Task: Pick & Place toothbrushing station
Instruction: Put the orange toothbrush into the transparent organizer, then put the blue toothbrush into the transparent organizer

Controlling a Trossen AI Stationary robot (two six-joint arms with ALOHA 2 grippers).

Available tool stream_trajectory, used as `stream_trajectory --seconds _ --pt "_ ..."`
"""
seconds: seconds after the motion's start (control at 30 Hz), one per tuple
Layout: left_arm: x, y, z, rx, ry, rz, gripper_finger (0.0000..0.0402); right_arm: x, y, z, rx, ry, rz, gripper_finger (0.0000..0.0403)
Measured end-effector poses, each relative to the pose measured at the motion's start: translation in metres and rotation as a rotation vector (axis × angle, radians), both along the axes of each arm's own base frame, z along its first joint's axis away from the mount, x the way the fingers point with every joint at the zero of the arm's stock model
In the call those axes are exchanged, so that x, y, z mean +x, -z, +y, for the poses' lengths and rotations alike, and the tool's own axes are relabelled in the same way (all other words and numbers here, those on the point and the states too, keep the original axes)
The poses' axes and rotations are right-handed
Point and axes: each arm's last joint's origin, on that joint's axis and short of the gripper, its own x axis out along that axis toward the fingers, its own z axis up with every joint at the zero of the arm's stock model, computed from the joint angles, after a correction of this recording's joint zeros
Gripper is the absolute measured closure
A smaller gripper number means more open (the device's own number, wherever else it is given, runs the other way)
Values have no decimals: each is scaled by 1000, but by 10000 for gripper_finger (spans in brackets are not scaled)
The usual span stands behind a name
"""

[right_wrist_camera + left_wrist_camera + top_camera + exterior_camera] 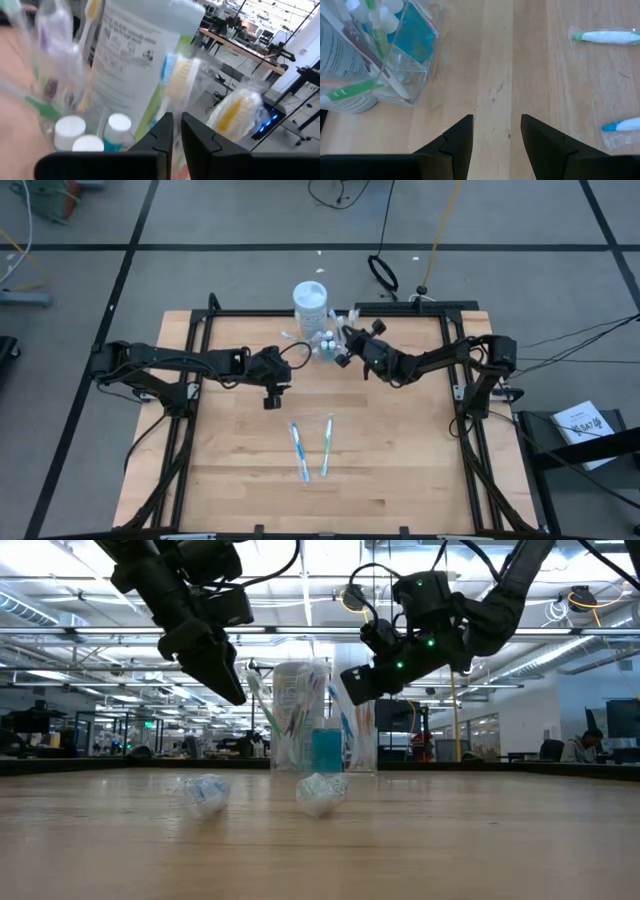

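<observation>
Two brushes [312, 448] lie loose mid-table. Cup [327, 343] with tubes [119, 131] at far edge beside jar [310, 305]. Right gripper [346, 345] at cup, fingers nearly together, nothing held. Left gripper [271, 401] apart, empty.

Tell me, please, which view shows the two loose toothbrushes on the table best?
The high view: both toothbrushes lie whole, side by side, near the table's middle. The left wrist view catches only their ends at its edge, the low view only end-on wrappers, and the right wrist view misses them.
</observation>
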Motion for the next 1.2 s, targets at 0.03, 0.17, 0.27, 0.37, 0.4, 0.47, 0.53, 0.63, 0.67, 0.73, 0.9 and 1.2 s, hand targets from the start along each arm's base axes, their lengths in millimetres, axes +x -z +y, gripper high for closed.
stream_trajectory --seconds 0.03,0.17,0.27,0.37,0.4,0.47,0.53,0.63,0.67,0.73,0.9,1.2 --pt "0 0 0 0 -1 -2 231 0 1 0 0 -1 11 373" --pt "2 -2 0 -3 -9 -35 231 -1 3 0 16 1 14 350" --pt "5 -5 1 0 -10 -72 231 -2 7 0 62 13 8 329" --pt "7 -6 1 0 -13 -96 231 -2 9 0 80 17 11 305" --pt "7 -6 1 -9 -23 -103 231 -2 9 0 82 17 15 297" --pt "7 -6 1 -36 -53 -111 231 -2 10 2 84 13 20 279" --pt "7 -6 0 -64 -80 -118 231 -1 10 4 84 5 21 263" --pt "7 -4 -5 -93 -82 -104 231 0 10 9 84 -10 23 242" --pt "8 -2 -8 -108 -59 -94 231 1 10 11 80 -17 27 236" --pt "10 1 -14 -133 28 -76 231 2 10 16 68 -35 44 226" --pt "20 10 -28 -169 183 -79 231 6 11 35 60 -96 73 212" --pt "43 45 -61 -143 497 -63 231 6 -1 64 -56 -17 110 217"
